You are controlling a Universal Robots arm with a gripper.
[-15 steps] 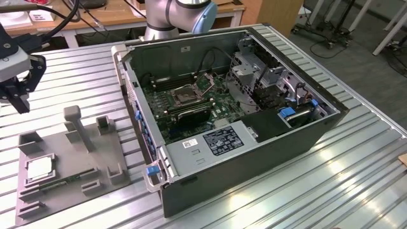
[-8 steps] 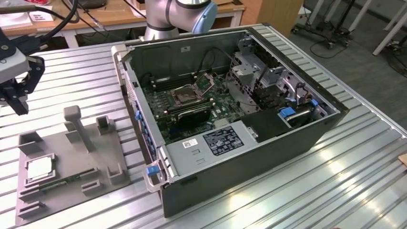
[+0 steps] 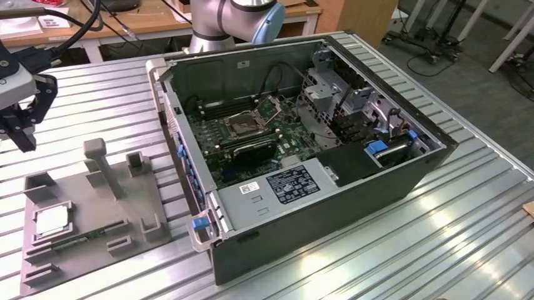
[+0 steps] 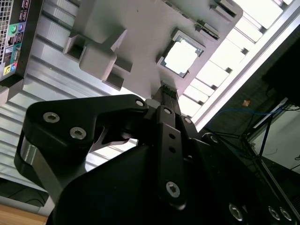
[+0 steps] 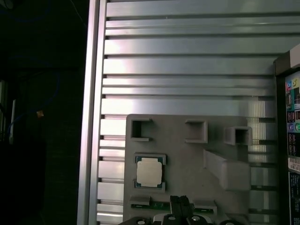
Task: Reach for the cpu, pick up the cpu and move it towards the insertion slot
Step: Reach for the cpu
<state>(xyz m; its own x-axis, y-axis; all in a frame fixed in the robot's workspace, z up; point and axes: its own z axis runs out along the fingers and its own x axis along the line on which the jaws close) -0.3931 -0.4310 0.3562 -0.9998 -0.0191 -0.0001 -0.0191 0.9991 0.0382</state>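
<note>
Slatted table carries open computer case at the exterior view's centre, grey tray at 8 o'clock, gripper at 9 o'clock apart from the tray with jaws closed on nothing, insertion slot on the case's board, cpu in the tray's 9 o'clock recess.

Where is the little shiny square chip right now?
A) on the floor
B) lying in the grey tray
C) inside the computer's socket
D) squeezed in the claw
B: in the first wrist view the cpu lies flat in a square recess of the grey tray, and the claw is apart from it, not touching it.
</note>
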